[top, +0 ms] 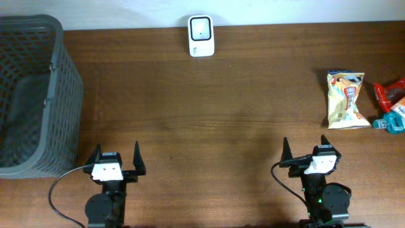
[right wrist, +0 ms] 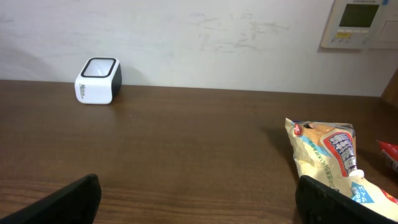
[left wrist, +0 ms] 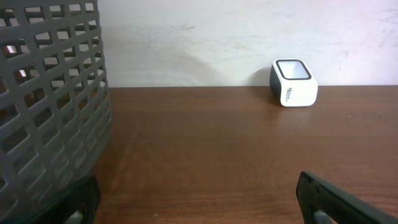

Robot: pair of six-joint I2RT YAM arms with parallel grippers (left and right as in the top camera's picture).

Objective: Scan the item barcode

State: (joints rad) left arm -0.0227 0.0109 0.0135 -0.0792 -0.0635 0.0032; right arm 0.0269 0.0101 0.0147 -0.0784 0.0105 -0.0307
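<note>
While both arms are raised at the near edge of the worktop [top: 209, 120], the left pincer [top: 117, 157] and the right pincer [top: 305, 151] point toward the far wall, jaws spread wide and holding nothing. The snack bag [top: 345, 99] lies flat at the right, ahead of the right pincer and well apart from it. The white scanner [top: 201, 36] stands at the far edge, centre. A grey mesh basket [top: 60, 82] occupies the left side. Further packets [top: 392, 104] lie just beside the bag.
</note>
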